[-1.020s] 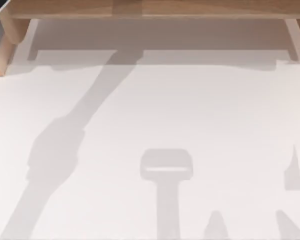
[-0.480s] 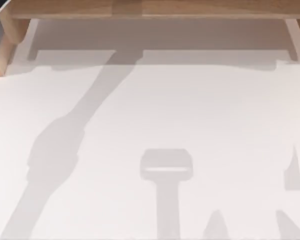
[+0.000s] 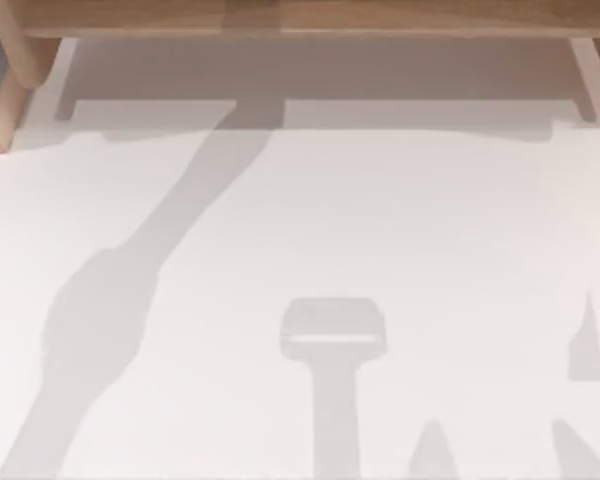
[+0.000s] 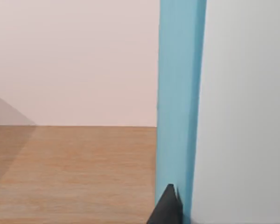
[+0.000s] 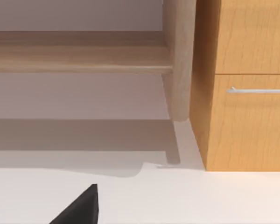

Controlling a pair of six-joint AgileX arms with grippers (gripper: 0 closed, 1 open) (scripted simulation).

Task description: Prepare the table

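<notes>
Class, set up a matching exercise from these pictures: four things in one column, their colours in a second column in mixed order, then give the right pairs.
Things:
1. table
2. shelf
3. panel
4. drawer handle

Colours:
A. silver
B. light blue
C. white
D. light brown wood

Pairs: 1-C, 2-D, 3-B, 4-A

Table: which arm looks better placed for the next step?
Right, probably: its wrist camera faces the table below the wooden shelf, while the left's faces a blue panel and brown wood.
</notes>
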